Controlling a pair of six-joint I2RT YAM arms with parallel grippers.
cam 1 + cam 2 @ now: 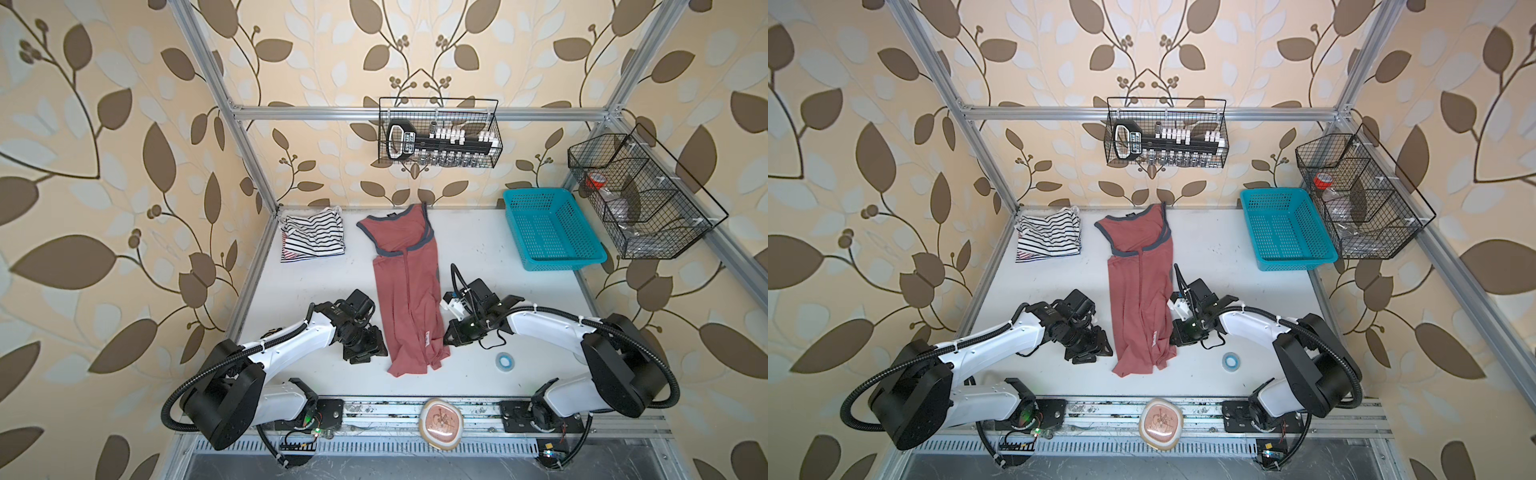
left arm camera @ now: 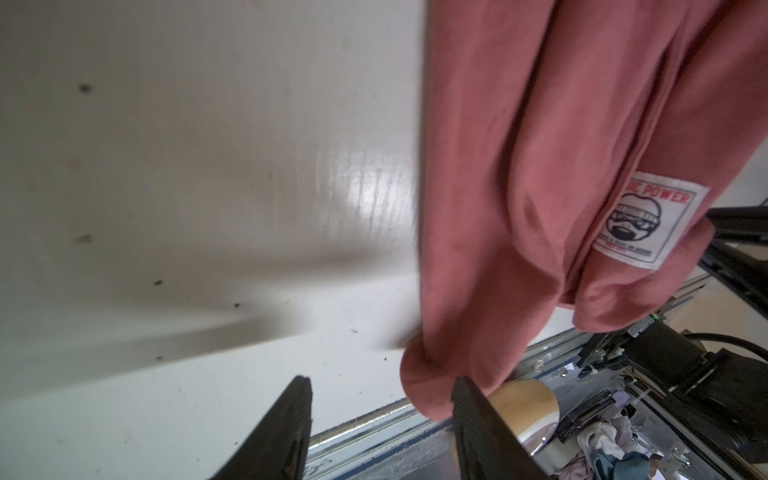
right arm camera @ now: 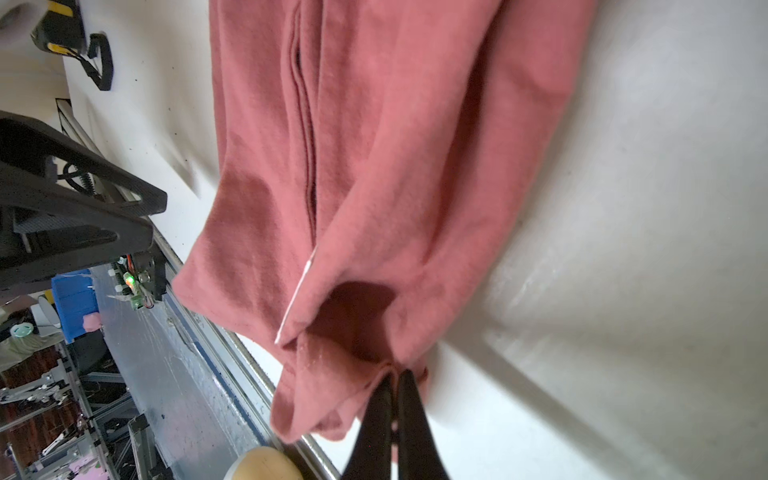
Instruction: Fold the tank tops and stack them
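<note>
Two robot arms, white and black.
The left arm [image 1: 291, 337] and the right arm [image 1: 540, 325] have smooth white shells with tiny screws, joined by big round black parts. A bumpy black hose [image 1: 166, 409] runs along each arm, tied on with thin white straps. Each arm has a flat black plate [image 1: 329, 411] at the bench's front edge; little wires and a green light [image 1: 316, 429] show by the left one. The fingers [image 2: 286, 424] are black, flat and pointy.

Table [image 1: 478, 245] lies bare between red top [image 1: 405, 282] and blue basket [image 1: 548, 232].
</note>
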